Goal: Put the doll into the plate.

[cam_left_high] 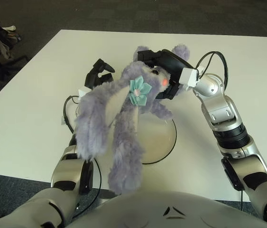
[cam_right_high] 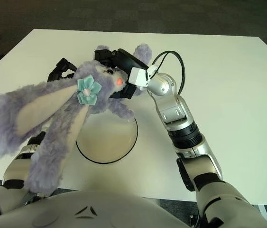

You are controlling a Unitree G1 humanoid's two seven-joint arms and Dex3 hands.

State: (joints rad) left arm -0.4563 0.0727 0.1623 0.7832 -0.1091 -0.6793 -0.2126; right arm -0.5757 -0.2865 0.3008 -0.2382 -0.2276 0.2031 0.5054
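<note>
The right hand (cam_left_high: 164, 71) is clamped on the doll (cam_left_high: 119, 109), held above the plate (cam_left_high: 169, 142); the left hand (cam_left_high: 97, 73), fingers nearly closed, shows behind it. Lower until the long ears (dangling past the plate's near rim) gather inside, then release.

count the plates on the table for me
1. The single plate sits on the white table near its front edge, partly covered by the purple doll that the right hand holds above it. The left hand shows behind the doll. Nothing suggests a second plate hidden.
</note>
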